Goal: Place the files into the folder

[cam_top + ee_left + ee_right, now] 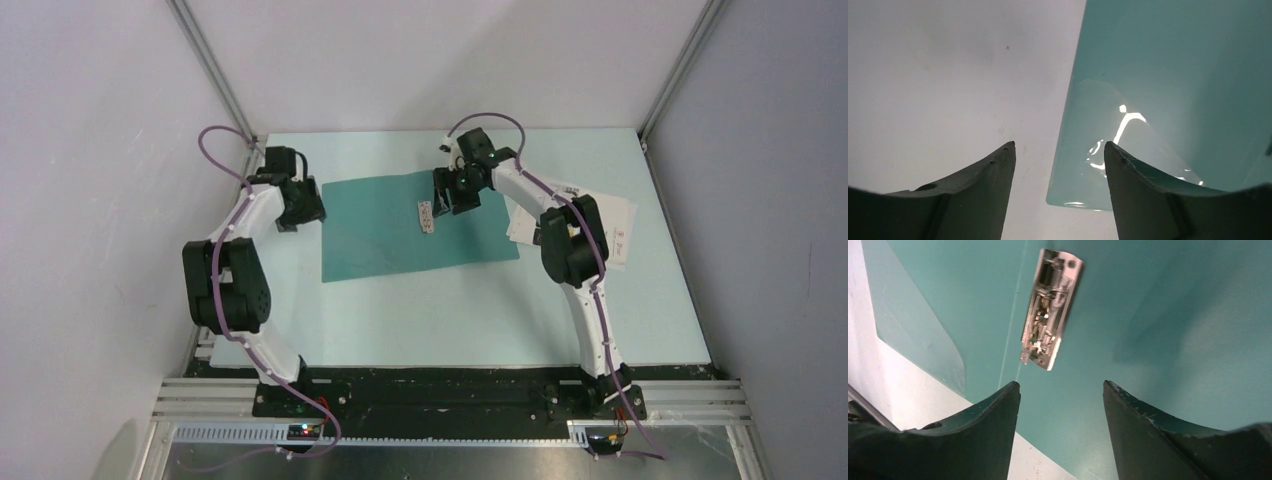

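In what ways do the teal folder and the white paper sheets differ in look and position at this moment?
Colour: the folder is plain teal, while the paper sheets are white with print.
Position: the folder lies in the middle of the table; the paper sheets lie toward its right edge.
Visibility: the folder shows almost fully, with a metal clip on it; the paper sheets are partly hidden by the right arm.
Both lie flat on the table.

A teal folder (400, 240) lies open and flat on the pale desk (450, 310), its metal clip (427, 216) near the middle. The left gripper (291, 222) hangs at the folder's left edge, the right gripper (450, 203) just beside the clip. White papers (620, 215) lie partly under the right arm (570, 240).
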Controlling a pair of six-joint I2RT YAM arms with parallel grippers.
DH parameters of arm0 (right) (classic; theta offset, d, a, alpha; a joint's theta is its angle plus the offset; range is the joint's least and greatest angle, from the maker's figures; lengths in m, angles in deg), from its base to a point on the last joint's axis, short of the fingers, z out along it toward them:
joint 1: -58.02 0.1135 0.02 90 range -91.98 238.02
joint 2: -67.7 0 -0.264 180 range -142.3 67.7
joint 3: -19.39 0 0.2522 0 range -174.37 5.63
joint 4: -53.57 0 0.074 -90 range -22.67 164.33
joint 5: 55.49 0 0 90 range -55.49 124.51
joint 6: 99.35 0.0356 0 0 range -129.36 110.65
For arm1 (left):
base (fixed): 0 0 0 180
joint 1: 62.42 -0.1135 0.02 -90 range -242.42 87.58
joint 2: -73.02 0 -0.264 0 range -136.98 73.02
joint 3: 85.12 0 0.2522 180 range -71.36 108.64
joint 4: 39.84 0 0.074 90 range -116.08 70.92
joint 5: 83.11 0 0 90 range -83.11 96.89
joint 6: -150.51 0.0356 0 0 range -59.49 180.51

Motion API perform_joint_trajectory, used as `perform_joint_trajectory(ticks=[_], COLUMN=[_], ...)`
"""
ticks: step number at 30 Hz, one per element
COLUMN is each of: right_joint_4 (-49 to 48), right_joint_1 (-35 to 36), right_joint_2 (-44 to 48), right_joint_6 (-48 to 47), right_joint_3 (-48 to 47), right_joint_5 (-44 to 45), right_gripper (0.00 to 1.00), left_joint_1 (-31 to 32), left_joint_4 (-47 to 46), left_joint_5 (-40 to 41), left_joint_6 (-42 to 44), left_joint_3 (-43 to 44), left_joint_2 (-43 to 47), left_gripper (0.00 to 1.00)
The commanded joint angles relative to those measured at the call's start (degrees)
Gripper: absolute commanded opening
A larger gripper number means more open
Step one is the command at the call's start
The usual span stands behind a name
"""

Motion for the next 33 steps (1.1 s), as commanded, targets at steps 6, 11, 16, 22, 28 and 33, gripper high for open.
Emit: perform_joint_trajectory(ticks=[6,11,16,22,28,33], right_joint_4=[-0.88,-0.53,-0.08,-0.31,-0.35,-0.36], right_joint_1=[6.15,9.63,12.84,14.72,14.75,14.63], right_joint_2=[2.97,0.16,-2.00,-3.90,-5.32,-5.86], right_joint_6=[-1.85,-1.27,0.72,0.80,0.66,0.41], right_joint_3=[-4.63,-6.37,-8.24,-7.81,-7.63,-6.22], right_joint_5=[6.93,11.19,22.16,29.07,32.31,31.02], right_gripper=[0.60,0.54,0.46,0.43,0.43,0.43], left_joint_1=[0.80,1.06,1.08,1.06,0.96,1.00], left_joint_4=[-1.17,-1.36,-1.45,-1.85,-2.90,-3.61], left_joint_5=[-6.24,-7.67,-8.96,-9.41,-9.37,-9.51], left_joint_6=[-2.31,-4.35,-5.35,-6.08,-6.13,-6.21], left_joint_3=[0.47,-3.25,-6.58,-8.71,-10.44,-11.65], left_joint_2=[8.70,14.52,17.60,19.12,20.71,21.68], left_gripper=[0.69,0.69,0.69,0.69,0.70,0.70])
